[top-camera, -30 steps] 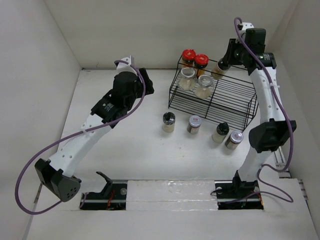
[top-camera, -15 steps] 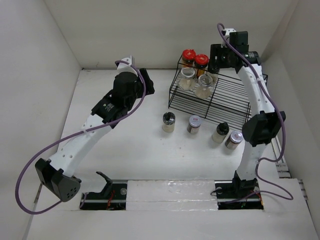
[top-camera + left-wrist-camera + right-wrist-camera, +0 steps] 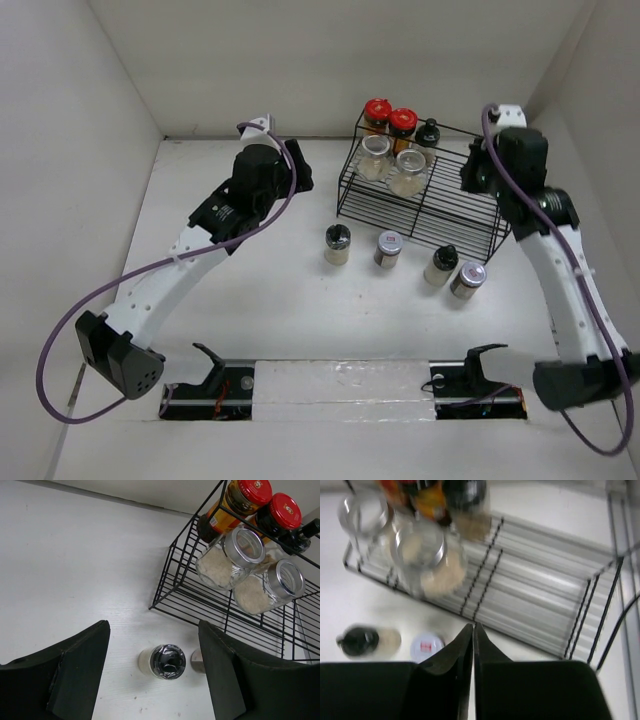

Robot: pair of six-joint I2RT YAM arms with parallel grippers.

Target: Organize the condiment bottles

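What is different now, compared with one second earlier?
The right claw let go of the black-lidded spice jar, leaving it on the wire rack beside the red-lidded jars, then pulled back rightward and shut empty. The left claw, open, barely moved; the four jars on the table stayed put.

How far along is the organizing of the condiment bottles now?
Done: five bottles sit in the wire rack. In hand: nothing; the right hand is shut empty, the left hand open above bare table. Left: four bottles on the table.
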